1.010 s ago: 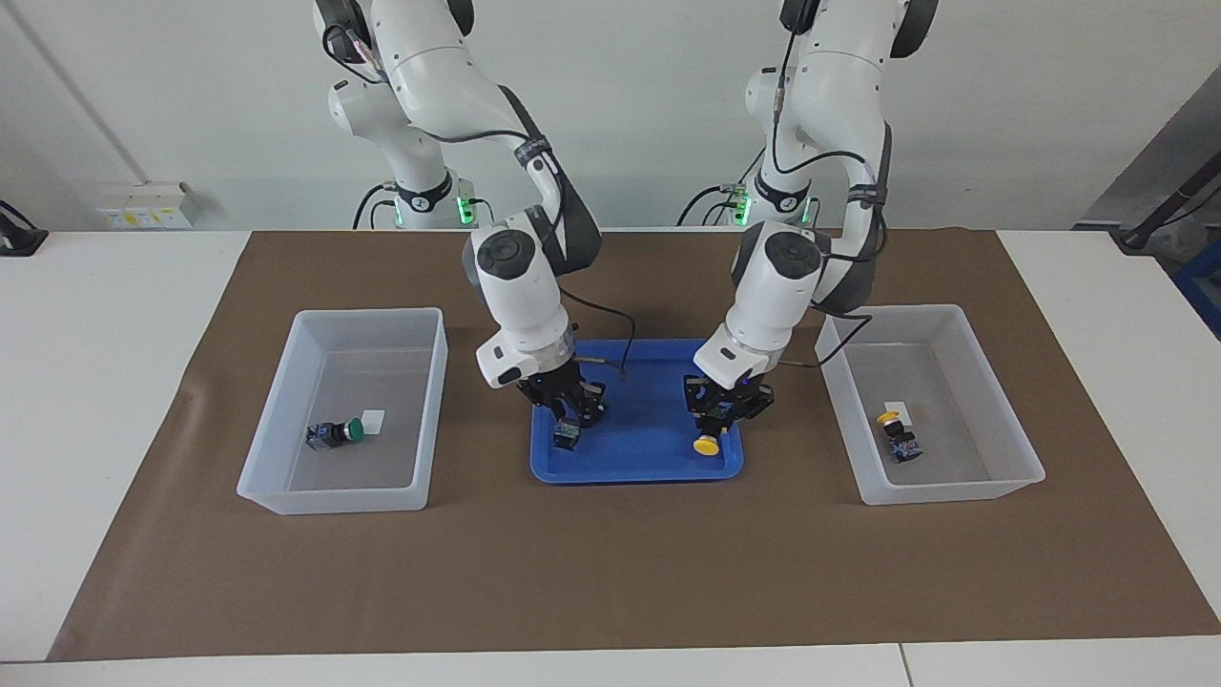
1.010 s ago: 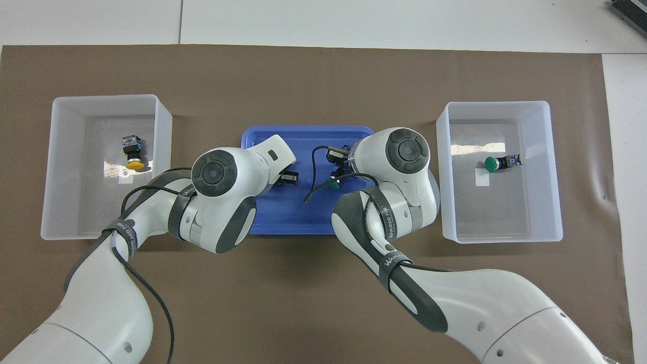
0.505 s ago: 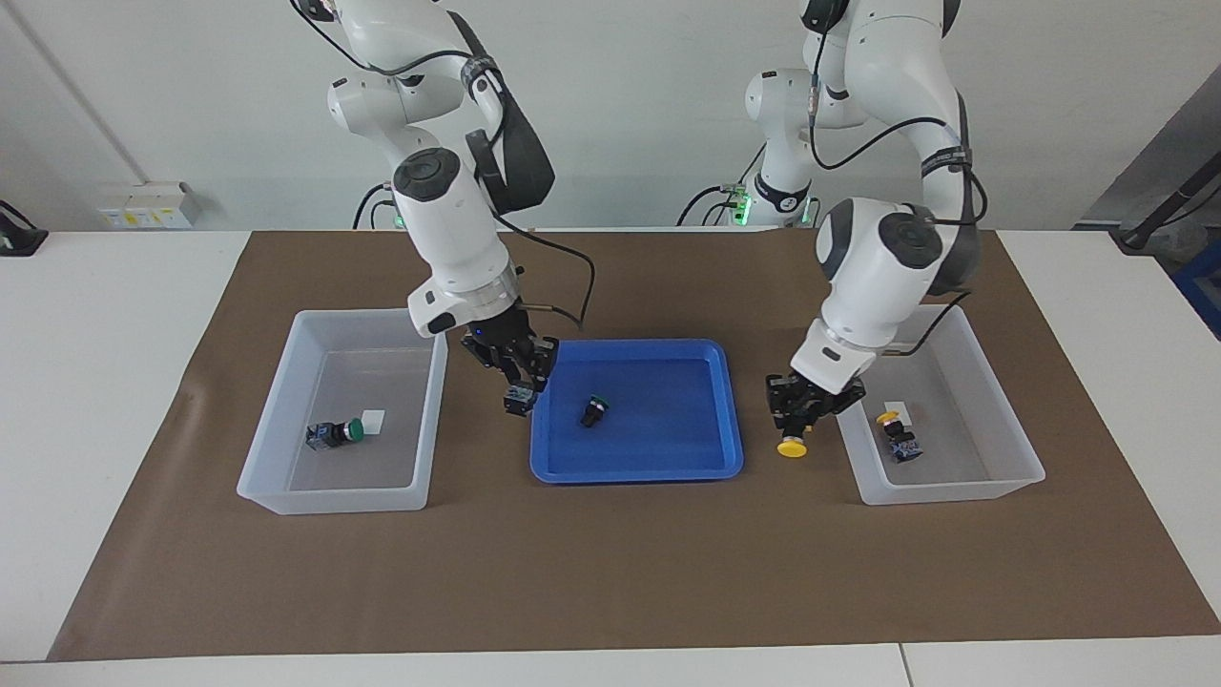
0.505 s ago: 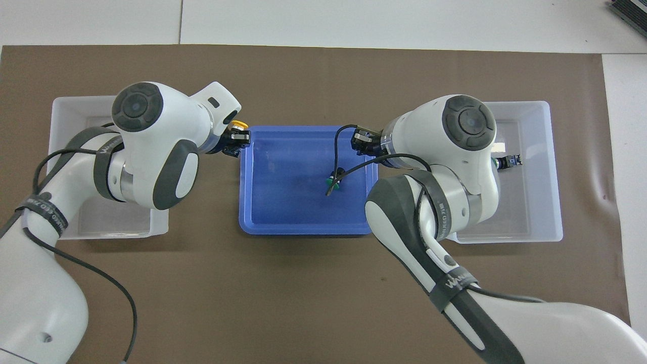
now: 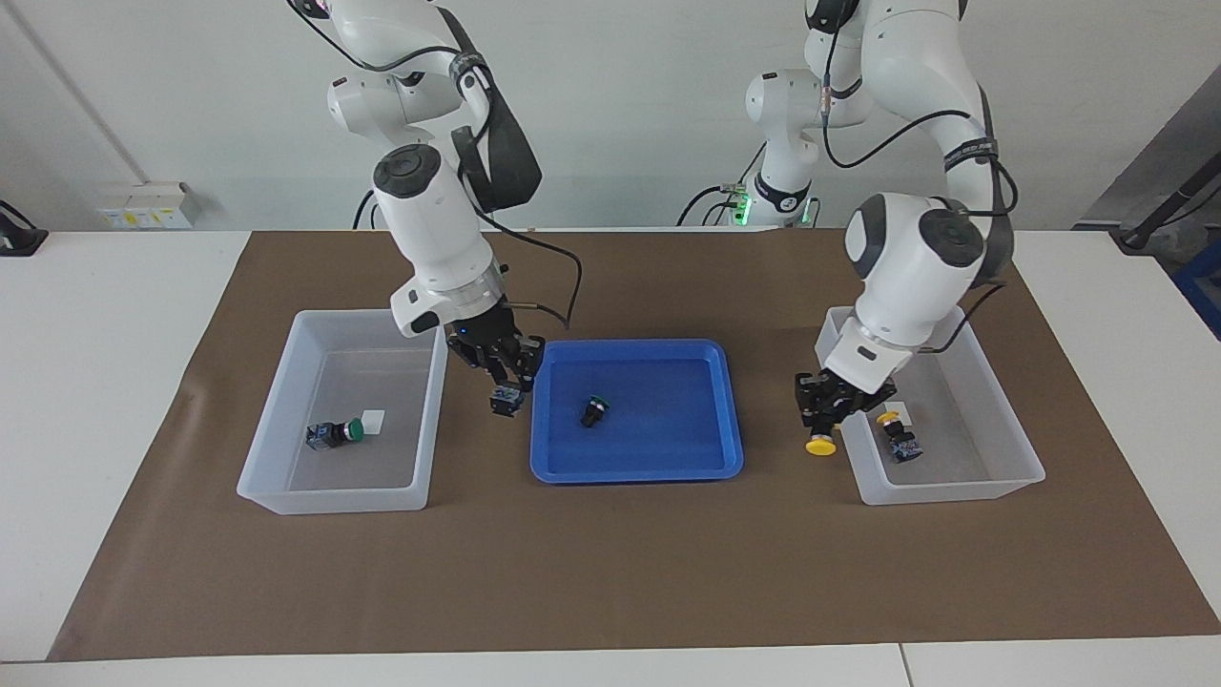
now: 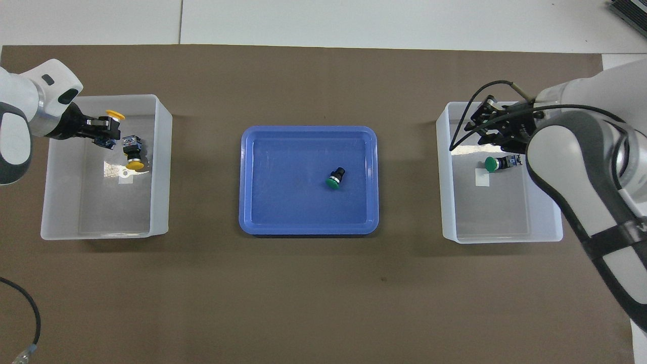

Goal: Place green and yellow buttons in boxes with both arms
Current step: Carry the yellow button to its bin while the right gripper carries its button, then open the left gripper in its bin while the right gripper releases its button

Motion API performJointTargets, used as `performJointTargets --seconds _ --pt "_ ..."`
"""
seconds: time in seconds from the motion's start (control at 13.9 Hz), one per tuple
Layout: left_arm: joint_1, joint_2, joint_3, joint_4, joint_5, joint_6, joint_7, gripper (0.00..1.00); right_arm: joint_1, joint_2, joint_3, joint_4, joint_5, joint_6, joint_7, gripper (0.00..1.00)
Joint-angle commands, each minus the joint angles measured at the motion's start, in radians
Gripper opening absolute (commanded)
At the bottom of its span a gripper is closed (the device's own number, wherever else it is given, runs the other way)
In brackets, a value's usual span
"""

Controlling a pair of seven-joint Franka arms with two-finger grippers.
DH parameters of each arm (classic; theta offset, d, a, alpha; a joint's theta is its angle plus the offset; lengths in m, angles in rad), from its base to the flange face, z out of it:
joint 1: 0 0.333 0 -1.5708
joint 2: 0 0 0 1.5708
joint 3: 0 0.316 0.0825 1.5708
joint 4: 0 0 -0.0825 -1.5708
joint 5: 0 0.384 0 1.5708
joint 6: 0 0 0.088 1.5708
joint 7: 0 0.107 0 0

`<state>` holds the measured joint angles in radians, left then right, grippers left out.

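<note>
My left gripper point(image 5: 828, 412) is shut on a yellow-capped button point(image 5: 819, 446), cap sideways, in the air at the tray-side wall of the clear box point(image 5: 1002, 420) at the left arm's end. In the overhead view this gripper point(image 6: 103, 132) and its button point(image 6: 115, 115) are over that box. My right gripper point(image 5: 503, 382) is shut on a button point(image 5: 505, 402) with its bluish block end down and its cap hidden. It hangs over the tray point(image 5: 668, 463) side of the clear box point(image 5: 286, 420) at the right arm's end. In the overhead view it point(image 6: 498, 134) is over that box.
One green button point(image 5: 593, 410) lies in the blue tray. A green button point(image 5: 334, 434) and a white label point(image 5: 373, 421) lie in the box at the right arm's end. A yellow button point(image 5: 897, 434) lies in the other box. A brown mat point(image 5: 610, 572) covers the table.
Both grippers have lifted their buttons out of the blue tray and swung apart, each toward the box at its own end. One green button stays in the tray.
</note>
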<state>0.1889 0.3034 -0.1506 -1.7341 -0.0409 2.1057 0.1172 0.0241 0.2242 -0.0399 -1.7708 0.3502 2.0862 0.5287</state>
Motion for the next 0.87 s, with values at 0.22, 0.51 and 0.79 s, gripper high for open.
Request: performJointTargets --seconds 0.22,0.51,0.79 --pt "0.083 -0.073 0.003 -0.222 -0.001 0.164 0.013 0.00 -0.072 -0.016 0.014 -0.165 0.062 0.127 -0.217 0.00" --pt "0.106 -0.055 0.003 -0.285 -0.001 0.269 0.006 0.23 -0.062 -0.014 0.014 -0.234 0.066 0.208 -0.295 0.13" --pt "0.086 -0.047 0.002 -0.265 -0.001 0.269 -0.039 0.74 -0.058 -0.017 0.015 -0.248 0.061 0.227 -0.350 1.00"
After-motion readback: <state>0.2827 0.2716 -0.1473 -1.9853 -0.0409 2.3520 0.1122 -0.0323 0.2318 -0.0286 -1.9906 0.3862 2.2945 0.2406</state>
